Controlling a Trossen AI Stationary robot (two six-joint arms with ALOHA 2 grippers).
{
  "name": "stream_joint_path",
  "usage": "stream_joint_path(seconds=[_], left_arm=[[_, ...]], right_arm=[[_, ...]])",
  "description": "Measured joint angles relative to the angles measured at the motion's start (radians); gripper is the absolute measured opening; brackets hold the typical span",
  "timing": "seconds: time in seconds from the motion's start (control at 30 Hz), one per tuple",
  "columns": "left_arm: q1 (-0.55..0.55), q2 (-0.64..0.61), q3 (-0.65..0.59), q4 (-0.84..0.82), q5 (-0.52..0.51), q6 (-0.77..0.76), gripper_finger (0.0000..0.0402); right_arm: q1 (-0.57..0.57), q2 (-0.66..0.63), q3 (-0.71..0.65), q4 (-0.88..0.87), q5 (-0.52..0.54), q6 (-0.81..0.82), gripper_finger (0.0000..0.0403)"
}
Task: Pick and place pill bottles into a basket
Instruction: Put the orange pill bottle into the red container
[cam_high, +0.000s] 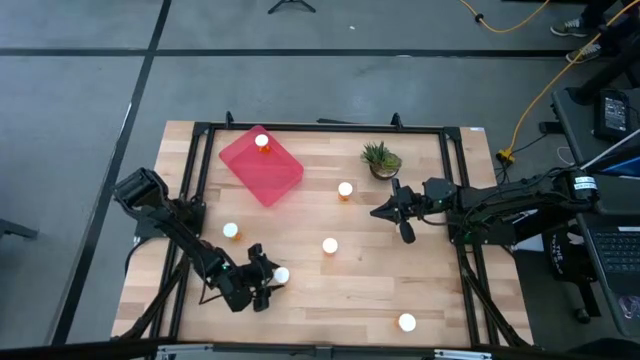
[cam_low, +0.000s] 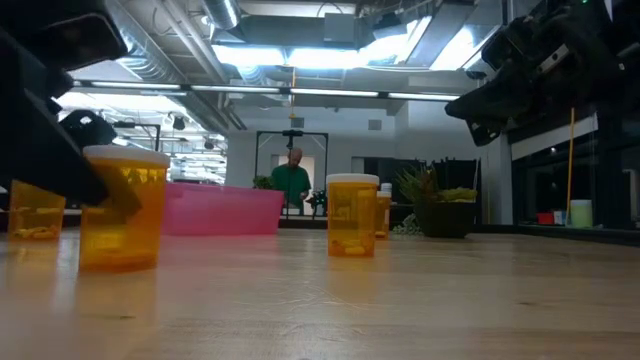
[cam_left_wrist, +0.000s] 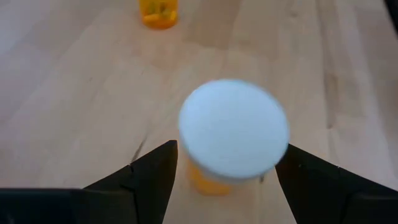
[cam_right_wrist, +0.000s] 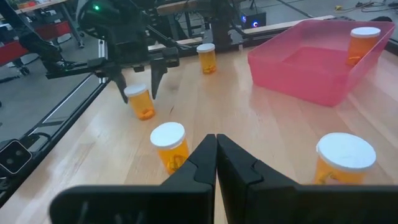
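While left gripper straddles pill bottle, table edge lies near.

Pink basket (one bottle inside)

The high view is looking straight down; the low view is facing level across the table; both are sharing the basket.
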Motion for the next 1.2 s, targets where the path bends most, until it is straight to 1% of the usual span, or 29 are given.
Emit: stream_joint_path(seconds=[0.17, 0.93, 1.03, 1.2], left_arm=[[0.005, 0.0, 0.0, 0.062, -0.001, 0.085, 0.0258], [0.005, 0.0, 0.0, 0.06, -0.003, 0.109, 0.0257], [0.005, 0.0, 0.0, 0.06, -0.003, 0.109, 0.025], [0.005, -0.001, 0.0, 0.06, -0.003, 0.109, 0.0221]], right_arm=[[0.0, 0.0, 0.0, 0.0, 0.0, 0.0, 0.0016], [0.0, 0.0, 0.0, 0.001, -0.001, 0.001, 0.0016], [0.0, 0.0, 0.0, 0.001, -0.001, 0.001, 0.0016], [0.0, 0.0, 0.0, 0.001, -0.001, 0.001, 0.0016]])
